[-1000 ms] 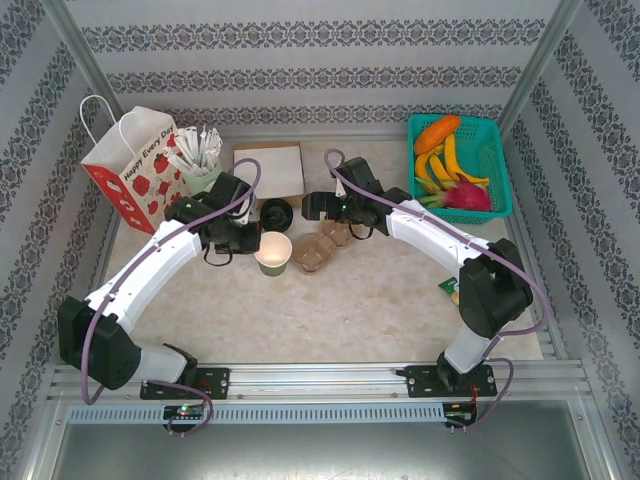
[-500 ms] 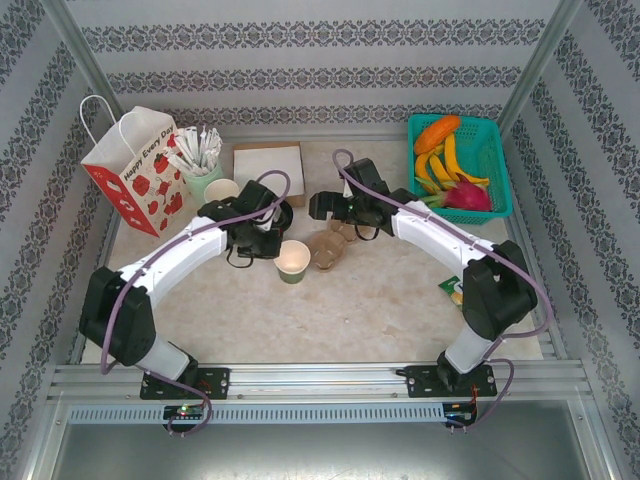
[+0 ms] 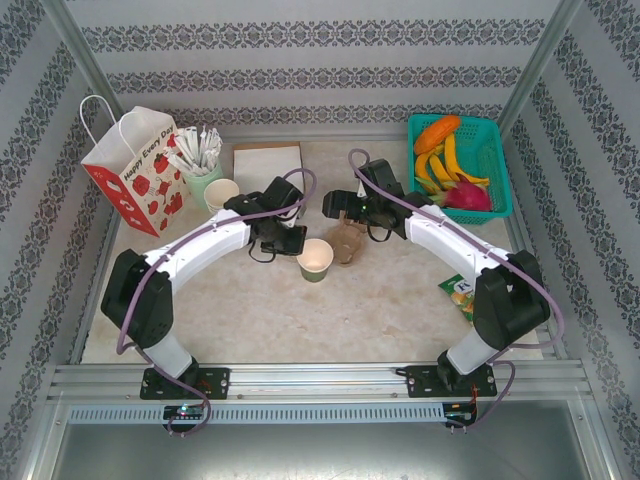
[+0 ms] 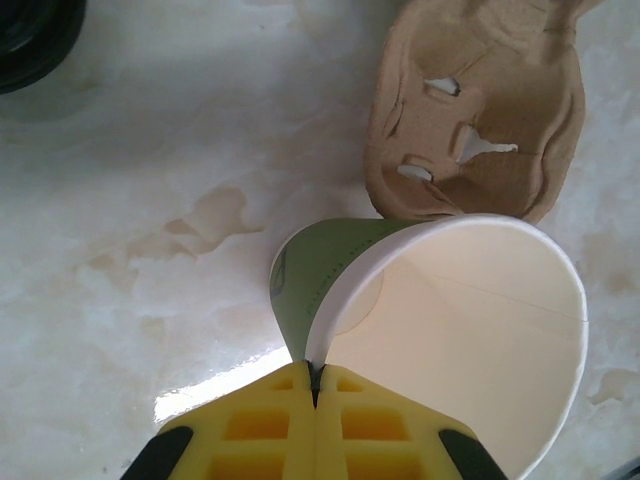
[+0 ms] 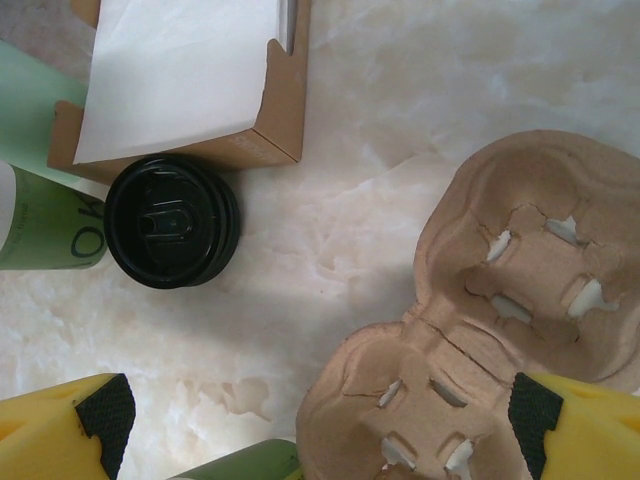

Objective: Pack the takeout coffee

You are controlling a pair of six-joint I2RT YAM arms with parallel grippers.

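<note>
Reaching over a pale marbled desk (image 3: 350,320), two white robot arms are converging near its centre. The left jaws are pinching shut on the rim of the takeout coffee cup (image 4: 450,330), squeezing its paper wall between yellow pads (image 4: 260,430). This small green-sided cup is sitting at the middle of the desk with no lid on, its white inside showing and looking empty. Whether its base is resting on the desk, I cannot tell.

A brown moulded-pulp cup carrier (image 3: 347,242) is lying just beside the cup, at its 1 o'clock. The right jaws are standing wide open above this carrier, holding nothing, one yellow finger (image 5: 70,430) on either side of it.

A round black lid (image 5: 170,220) is lying toward 11 o'clock from the cup, just beside the near corner of a brown box of white napkins (image 5: 190,70). Whether anything is under the lid, I cannot tell.

A white paper bag (image 3: 135,165) printed with red strawberries is standing open at the desk's 10 o'clock corner. A pale green cup of white-wrapped sticks (image 3: 200,165) is standing just beside the bag, with a stack of lidless cups (image 3: 220,192) near it. A teal basket (image 3: 497,150) of fruit is sitting at 2 o'clock, well apart from the cup.
</note>
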